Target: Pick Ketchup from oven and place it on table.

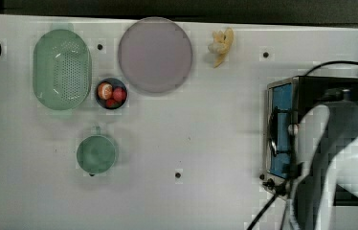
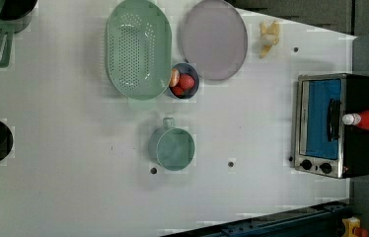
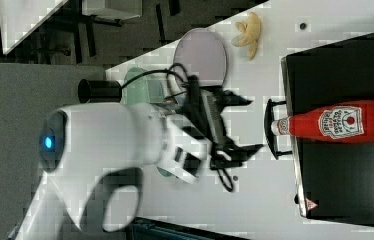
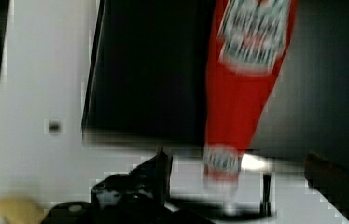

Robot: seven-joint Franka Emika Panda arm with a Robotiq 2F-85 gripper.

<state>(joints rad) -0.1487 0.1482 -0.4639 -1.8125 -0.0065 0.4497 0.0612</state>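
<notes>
You have the slim red plastic Ketchup bottle (image 3: pixel 342 122) with its white cap lying on its side on the black top of the small silver-fronted toaster oven (image 3: pixel 345 185), cap poking past the front edge above the dark door handle (image 3: pixel 270 129). Your black gripper (image 3: pixel 249 122) hangs above the bottle, fingers spread wide and holding nothing, over the toaster oven.
</notes>
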